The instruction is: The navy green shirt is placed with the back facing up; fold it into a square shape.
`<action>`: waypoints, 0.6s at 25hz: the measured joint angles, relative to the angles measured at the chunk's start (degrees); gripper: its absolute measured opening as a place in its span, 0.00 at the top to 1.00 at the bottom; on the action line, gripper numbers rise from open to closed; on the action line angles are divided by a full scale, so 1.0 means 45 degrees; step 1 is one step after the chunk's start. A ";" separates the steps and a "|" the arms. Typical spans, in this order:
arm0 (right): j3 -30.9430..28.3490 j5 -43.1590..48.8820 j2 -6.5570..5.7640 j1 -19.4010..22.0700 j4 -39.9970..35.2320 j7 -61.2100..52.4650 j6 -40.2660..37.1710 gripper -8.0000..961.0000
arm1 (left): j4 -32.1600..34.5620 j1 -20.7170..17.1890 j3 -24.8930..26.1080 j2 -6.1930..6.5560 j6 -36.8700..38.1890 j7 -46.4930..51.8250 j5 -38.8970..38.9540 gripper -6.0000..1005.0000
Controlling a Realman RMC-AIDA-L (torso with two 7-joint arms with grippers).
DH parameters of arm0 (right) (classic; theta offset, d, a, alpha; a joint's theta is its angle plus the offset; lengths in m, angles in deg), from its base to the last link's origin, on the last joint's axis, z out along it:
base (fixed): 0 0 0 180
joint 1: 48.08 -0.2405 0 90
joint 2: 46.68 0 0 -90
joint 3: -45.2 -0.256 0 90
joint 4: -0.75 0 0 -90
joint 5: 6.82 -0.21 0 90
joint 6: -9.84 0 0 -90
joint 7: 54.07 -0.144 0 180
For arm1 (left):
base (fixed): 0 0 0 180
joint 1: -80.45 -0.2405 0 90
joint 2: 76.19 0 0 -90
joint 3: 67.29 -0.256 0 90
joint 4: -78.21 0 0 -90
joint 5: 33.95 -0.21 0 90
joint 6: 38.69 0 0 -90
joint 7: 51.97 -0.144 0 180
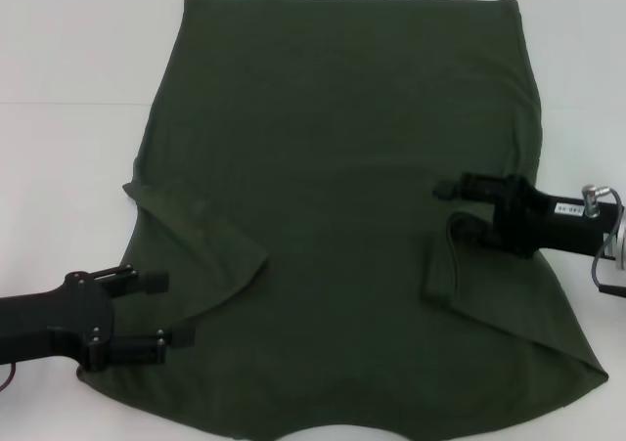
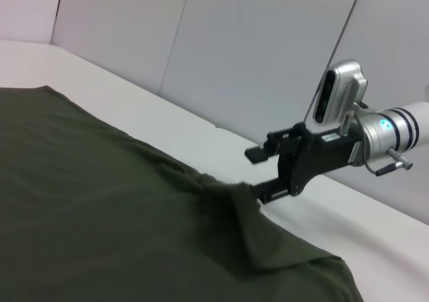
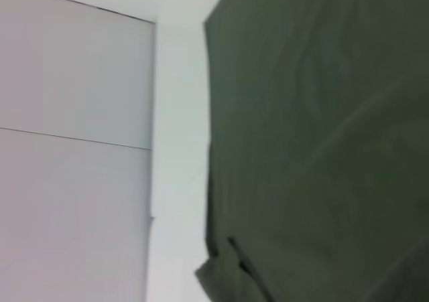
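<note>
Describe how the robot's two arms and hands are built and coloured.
Both hands are matte black with two slim parallel fingers. The left hand sits on a black arm. The right hand bears a small white label, behind it a silver-and-white wrist with a grey camera module and thin cable.

A white table [image 1: 68, 177] spans the scene, with pale wall panels [image 2: 221, 41] standing behind it.

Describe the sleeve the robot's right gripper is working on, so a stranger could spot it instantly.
A large dark olive-green cotton T-shirt covers the white table. On the robot's right side, the black right gripper sits at a short sleeve folded inward. The other folded sleeve is wider and lies near the left gripper.
</note>
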 joint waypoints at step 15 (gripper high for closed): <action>0.0033 0.0870 0.0005 -0.0130 -0.0137 -0.0103 -0.0083 0.28 | -0.0018 -0.0054 0.0050 0.0000 0.0170 -0.0001 0.0000 0.10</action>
